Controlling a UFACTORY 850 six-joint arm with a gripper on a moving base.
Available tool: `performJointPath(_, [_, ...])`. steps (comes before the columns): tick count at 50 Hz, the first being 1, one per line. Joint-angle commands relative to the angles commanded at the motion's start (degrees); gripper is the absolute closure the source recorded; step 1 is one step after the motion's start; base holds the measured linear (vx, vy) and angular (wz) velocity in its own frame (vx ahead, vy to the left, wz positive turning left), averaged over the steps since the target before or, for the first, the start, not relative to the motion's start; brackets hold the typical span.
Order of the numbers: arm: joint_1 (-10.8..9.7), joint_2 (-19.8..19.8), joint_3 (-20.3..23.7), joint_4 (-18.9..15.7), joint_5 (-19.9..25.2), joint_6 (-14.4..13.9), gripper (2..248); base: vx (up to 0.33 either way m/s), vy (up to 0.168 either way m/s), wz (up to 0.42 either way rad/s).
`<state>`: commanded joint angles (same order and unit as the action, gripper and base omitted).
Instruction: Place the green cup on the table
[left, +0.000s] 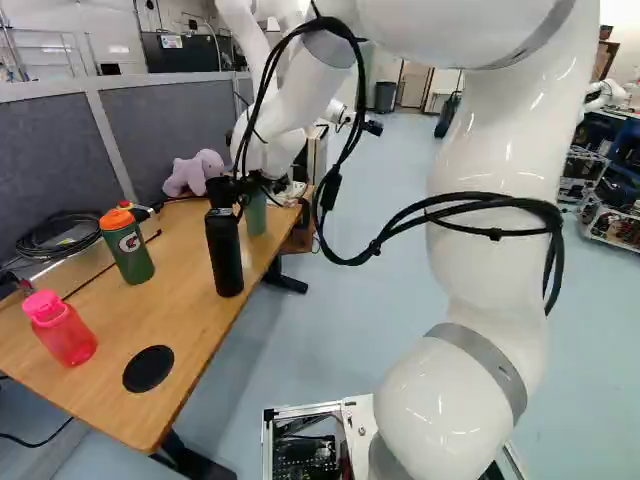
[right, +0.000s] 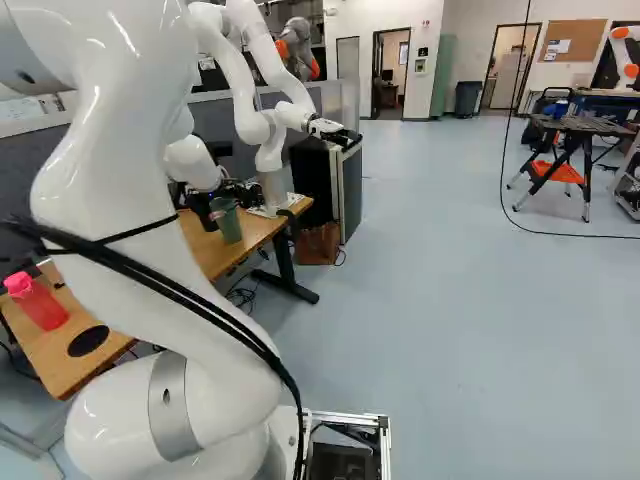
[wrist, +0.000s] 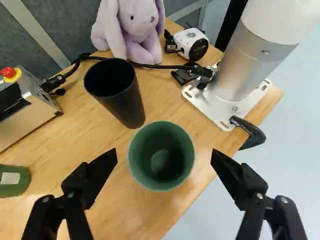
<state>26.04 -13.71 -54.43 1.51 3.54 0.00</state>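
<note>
Round-mouthed green cup (wrist: 160, 156) ahead of the gripper (left: 250, 186), fingers wide apart, tapered black cup (wrist: 125, 105) nearby, smooth wooden table (wrist: 75, 130)

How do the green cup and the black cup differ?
The green cup is green inside, its round bottom showing; the black cup is dark inside. The green cup is between the open gripper's fingers, untouched; the black cup is ahead of them, nearer the purple plush rabbit. Both are round and open-topped.
</note>
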Motion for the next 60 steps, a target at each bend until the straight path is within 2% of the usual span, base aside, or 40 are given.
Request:
performJointPath(30, [-1.71, 10.18, 9.70, 0.00, 0.00, 0.00, 3, 0.000, 0.000, 0.000])
performJointPath(60, [-6.33, 16.34, 16.01, 0.00, 0.00, 0.00, 3, 0.000, 0.000, 0.000])
